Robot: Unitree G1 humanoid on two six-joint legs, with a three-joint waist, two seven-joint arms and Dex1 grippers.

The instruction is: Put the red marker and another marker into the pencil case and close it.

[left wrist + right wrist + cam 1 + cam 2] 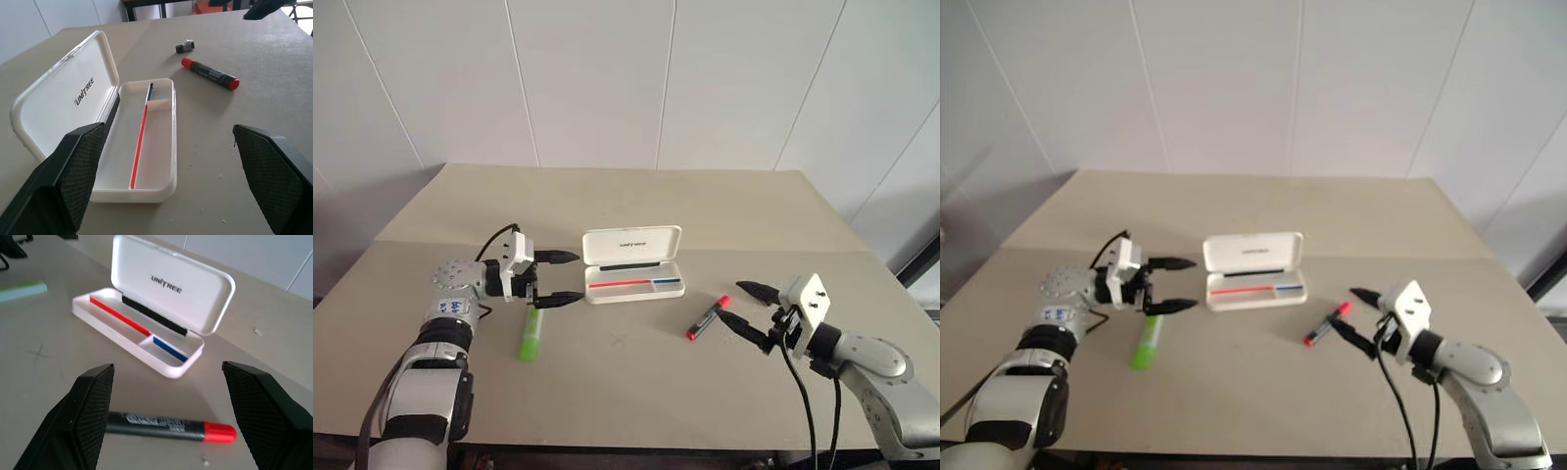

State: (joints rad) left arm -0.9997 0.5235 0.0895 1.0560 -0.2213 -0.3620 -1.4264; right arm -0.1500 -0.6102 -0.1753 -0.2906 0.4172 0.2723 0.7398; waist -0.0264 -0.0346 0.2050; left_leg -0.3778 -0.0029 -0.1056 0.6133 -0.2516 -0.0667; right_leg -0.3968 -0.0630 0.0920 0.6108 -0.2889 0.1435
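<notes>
Two end effectors hover level over the table (636, 392), both with fingers spread wide and holding nothing. Nearest, the right end effector (750, 311) faces the red marker (708, 317) lying just ahead of its tips; I'd lower it straight so the fingers straddle the black barrel mid-length before pinching. The left end effector (558, 278) hangs above the tip of the green highlighter (530, 334). Beyond and between them, the pencil case (634, 262) lies open, lid up, tray empty.

Beige table (607, 206), a crease line running across its width. White panelled wall (597, 78) behind; even, diffuse light.
</notes>
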